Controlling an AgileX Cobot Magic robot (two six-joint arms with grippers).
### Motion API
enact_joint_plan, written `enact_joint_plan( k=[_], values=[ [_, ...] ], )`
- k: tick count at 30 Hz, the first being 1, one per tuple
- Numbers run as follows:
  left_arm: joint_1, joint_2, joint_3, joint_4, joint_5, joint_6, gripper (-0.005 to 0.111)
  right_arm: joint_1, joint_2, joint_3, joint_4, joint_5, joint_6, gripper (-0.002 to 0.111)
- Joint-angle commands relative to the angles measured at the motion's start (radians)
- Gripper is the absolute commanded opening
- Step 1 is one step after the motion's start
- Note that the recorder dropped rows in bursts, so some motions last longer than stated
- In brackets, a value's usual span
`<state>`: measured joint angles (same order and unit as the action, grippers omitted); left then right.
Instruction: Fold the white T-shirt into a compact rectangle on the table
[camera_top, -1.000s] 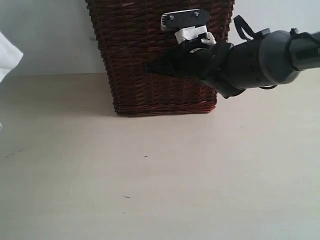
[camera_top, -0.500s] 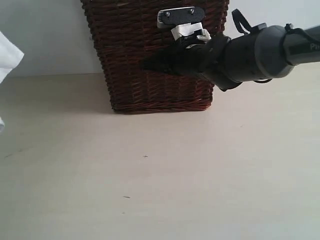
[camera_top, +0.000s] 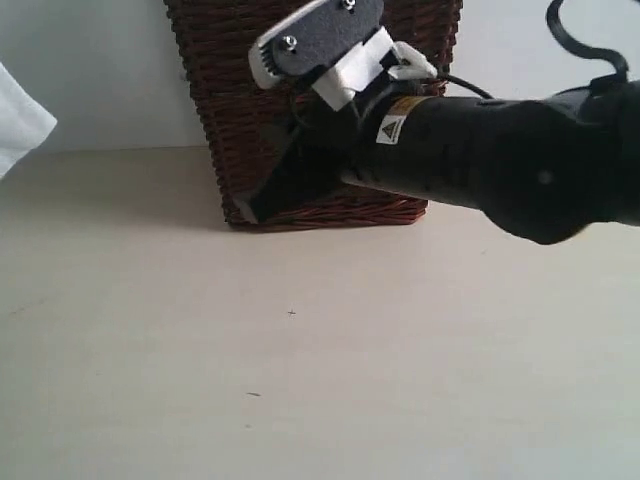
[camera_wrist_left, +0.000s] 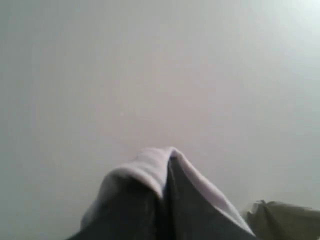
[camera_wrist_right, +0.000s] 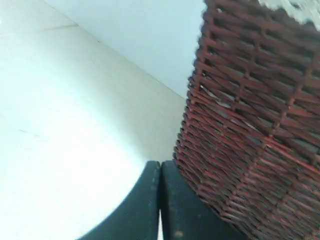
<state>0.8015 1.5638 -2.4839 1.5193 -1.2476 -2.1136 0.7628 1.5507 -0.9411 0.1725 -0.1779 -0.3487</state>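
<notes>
Only a white fold of the white T-shirt (camera_top: 20, 120) shows in the exterior view, hanging at the far left edge above the table (camera_top: 300, 360). In the left wrist view the same white cloth (camera_wrist_left: 142, 170) drapes over my left gripper (camera_wrist_left: 167, 159), whose dark fingers are pressed together on it against a blank pale background. My right gripper (camera_top: 254, 208) is shut with nothing in it, its tips pointing down-left just in front of the basket's lower left corner. The right wrist view shows those fingers (camera_wrist_right: 150, 200) closed beside the wicker, above the table (camera_wrist_right: 60, 125).
A dark brown wicker basket (camera_top: 225, 90) stands at the back middle of the table, close against my right gripper (camera_wrist_right: 160, 165) and filling one side of the right wrist view (camera_wrist_right: 250, 125). The bulky black right arm (camera_top: 500, 170) spans the upper right. A blurred olive shape (camera_wrist_left: 282, 220) sits in one corner.
My right arm has swung toward the camera and to the left, and its shut gripper has tilted down to the basket's lower left corner. The white cloth at the left edge has barely moved.
</notes>
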Motion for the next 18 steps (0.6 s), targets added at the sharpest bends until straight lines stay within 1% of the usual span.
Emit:
enact_joint_plan(
  k=[1,2,3,4,8,10,13,15,16,18],
  values=[
    [-0.2,-0.03,-0.004,0.082,0.026,-0.01,0.0,0.023,-0.138,0.006,-0.082,0.062,0.089,0.0],
    [-0.309,-0.03,-0.004,0.181,0.026,-0.01,0.0,0.023,-0.183,0.008,-0.082,0.096,0.089,0.0],
    [-0.357,-0.03,-0.004,0.225,0.026,-0.01,0.0,0.023,-0.201,0.008,-0.082,0.114,0.089,0.0],
    [-0.422,-0.028,-0.004,0.225,0.026,-0.01,0.0,0.023,-0.223,0.008,-0.082,0.139,0.089,0.0],
    [-0.594,-0.015,-0.001,0.225,0.026,-0.01,0.0,0.021,-0.29,0.008,-0.082,0.199,0.081,0.0],
    [-0.664,-0.013,-0.001,0.225,0.026,-0.01,0.0,0.021,-0.319,0.008,-0.082,0.214,0.081,0.0],
    [-0.74,-0.011,0.015,0.225,0.026,-0.01,0.0,0.02,-0.365,0.008,-0.082,0.237,0.081,0.0],
    [-0.783,-0.011,0.057,0.225,0.026,-0.01,0.0,0.02,-0.398,0.008,-0.082,0.254,0.081,0.0],
    [-0.812,-0.011,0.096,0.225,0.026,-0.01,0.0,0.02,-0.416,0.008,-0.082,0.263,0.081,0.0],
    [-0.85,-0.011,0.173,0.225,0.026,-0.01,0.0,0.02,-0.451,0.008,-0.082,0.281,0.081,0.0]
  ],
)
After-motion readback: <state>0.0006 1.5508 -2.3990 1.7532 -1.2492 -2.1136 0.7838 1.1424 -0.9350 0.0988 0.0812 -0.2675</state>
